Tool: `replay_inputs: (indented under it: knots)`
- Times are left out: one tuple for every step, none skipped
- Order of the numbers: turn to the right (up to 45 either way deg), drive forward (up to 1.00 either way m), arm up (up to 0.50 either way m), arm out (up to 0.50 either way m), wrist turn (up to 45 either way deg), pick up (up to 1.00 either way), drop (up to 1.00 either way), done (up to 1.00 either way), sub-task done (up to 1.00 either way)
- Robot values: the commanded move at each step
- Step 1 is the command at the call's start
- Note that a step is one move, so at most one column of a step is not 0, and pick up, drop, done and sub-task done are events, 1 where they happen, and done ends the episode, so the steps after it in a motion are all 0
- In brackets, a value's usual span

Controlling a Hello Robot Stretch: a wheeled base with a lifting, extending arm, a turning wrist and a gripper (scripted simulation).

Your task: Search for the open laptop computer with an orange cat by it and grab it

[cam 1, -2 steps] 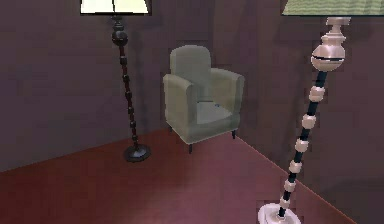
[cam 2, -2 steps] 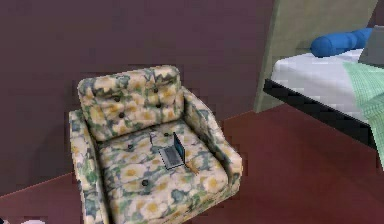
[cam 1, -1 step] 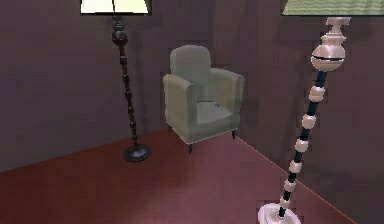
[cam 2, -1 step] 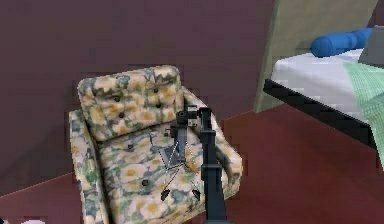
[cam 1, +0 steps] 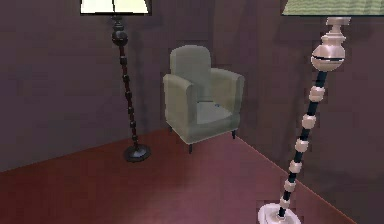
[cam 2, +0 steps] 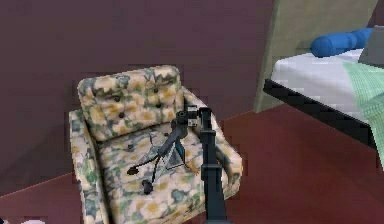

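Arm point(cam 2: 212, 168) near-centre w/ floral armchair point(cam 2: 115, 105) behind, fingers point(cam 2: 157, 153) state + any load can't tell, bed point(cam 2: 312, 76) far right; fwd: grey armchair point(cam 1: 203, 92) btwn left lamp point(cam 1: 127, 85) and right lamp point(cam 1: 312, 115).

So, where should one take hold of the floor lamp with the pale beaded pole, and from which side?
Probably the floor lamp is best gripped on its pole, at a thin neck between two beads, near mid-height. Come in level from the forward view's left, over the open floor: the pole stands upright, and a wall is close on the other side.
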Motion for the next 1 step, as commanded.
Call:
replay_inputs:
  knots:
    - [0.0, 0.00, 0.00, 0.00, 45.0, 0.00, 0.00, 0.00, 0.00]
